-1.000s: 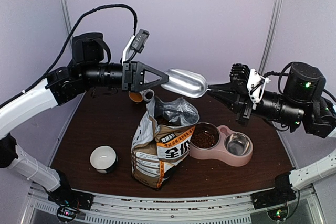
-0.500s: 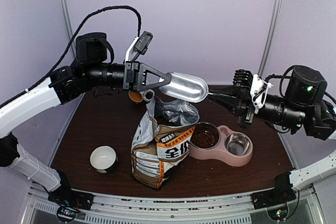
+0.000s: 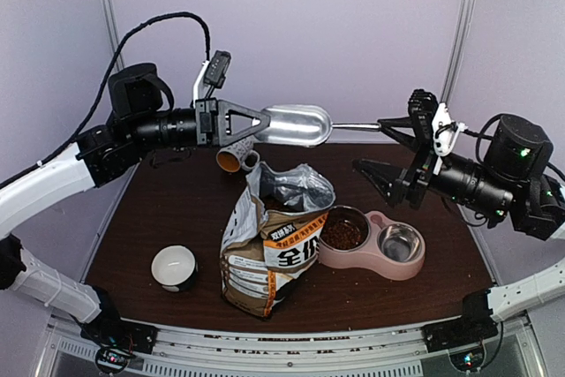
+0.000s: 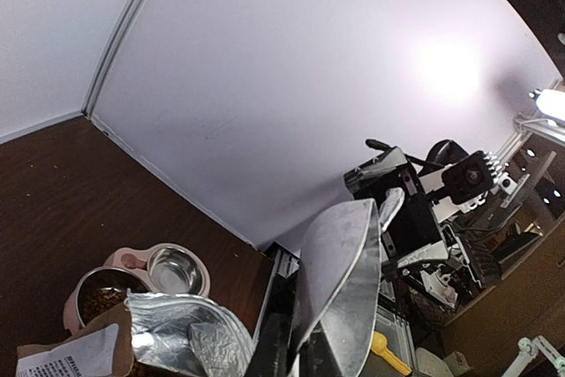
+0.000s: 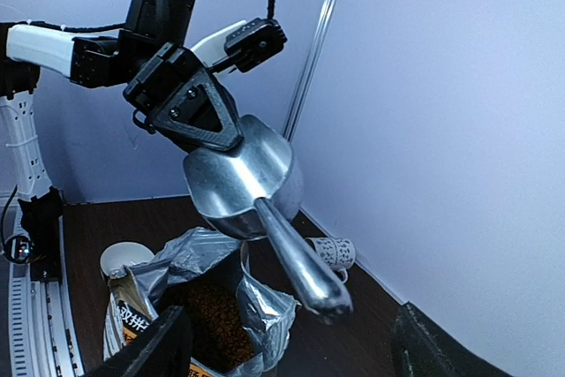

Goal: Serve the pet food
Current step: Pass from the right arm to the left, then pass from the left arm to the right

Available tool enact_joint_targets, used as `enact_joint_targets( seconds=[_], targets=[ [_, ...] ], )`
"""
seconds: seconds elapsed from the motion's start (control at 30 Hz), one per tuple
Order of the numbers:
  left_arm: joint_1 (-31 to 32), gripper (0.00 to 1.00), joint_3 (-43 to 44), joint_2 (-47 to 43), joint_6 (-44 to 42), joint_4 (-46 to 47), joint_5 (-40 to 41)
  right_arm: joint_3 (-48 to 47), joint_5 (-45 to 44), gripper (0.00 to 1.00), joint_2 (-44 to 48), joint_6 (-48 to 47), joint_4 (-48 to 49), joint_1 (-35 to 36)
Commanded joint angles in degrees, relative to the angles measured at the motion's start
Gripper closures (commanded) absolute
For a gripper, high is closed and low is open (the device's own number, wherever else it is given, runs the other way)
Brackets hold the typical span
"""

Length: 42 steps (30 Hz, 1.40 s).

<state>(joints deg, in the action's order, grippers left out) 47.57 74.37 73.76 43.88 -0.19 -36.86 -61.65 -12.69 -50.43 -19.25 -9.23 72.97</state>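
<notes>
A metal scoop (image 3: 291,124) hangs level above the open bag (image 3: 274,253). My left gripper (image 3: 258,123) is shut on the rim of its bowl end. The scoop handle (image 5: 300,262) points at my right gripper (image 3: 388,149), which is open, its fingers (image 5: 159,346) spread wide to either side of the handle's tip and not touching it. Pet food fills the left steel cup (image 3: 342,233) of the pink double bowl (image 3: 375,262); the right cup is empty. More pet food (image 5: 207,320) shows inside the bag. In the left wrist view the scoop (image 4: 344,289) fills the lower middle.
A white bowl (image 3: 174,267) sits at the front left of the dark table. A patterned mug (image 3: 250,161), brown inside, lies at the back behind the bag. Purple walls close in the back and sides.
My right gripper has opened, let go of the scoop handle and drawn back to the right. The left gripper closed on the scoop's bowl and has shifted it slightly to the left.
</notes>
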Motion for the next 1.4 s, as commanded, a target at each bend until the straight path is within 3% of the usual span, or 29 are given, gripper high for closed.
enact_joint_targets(
  seconds=[0.0, 0.2, 0.37, 0.57, 0.83, 1.37],
  targets=[
    [-0.4, 1.00, -2.4, -2.9, -0.9, 7.2, 4.6, -3.3, 1.7, 0.21, -0.3, 13.6, -1.8, -3.8],
    [-0.4, 1.00, -5.2, -5.1, -7.2, 7.2, 7.7, -6.7, 21.3, 0.22, -3.0, 37.4, -2.6, -14.2],
    [-0.4, 1.00, -4.4, -5.8, -12.2, 3.7, 8.4, -5.1, 40.0, 0.28, -6.2, 53.4, 5.6, -20.1],
    [-0.4, 1.00, -2.0, -5.6, -16.0, -3.4, 11.2, -8.6, 43.3, 0.33, -8.8, 55.5, 1.4, -20.2],
    [-0.3, 1.00, -2.9, -5.5, -16.3, -3.5, 10.3, -13.4, 44.5, 0.62, -12.8, 53.0, -7.7, -20.2],
    [0.0, 1.00, -3.2, -5.6, -17.2, -3.2, 7.0, -15.0, 44.2, 0.70, -15.3, 52.9, -8.3, -20.2]
  ],
)
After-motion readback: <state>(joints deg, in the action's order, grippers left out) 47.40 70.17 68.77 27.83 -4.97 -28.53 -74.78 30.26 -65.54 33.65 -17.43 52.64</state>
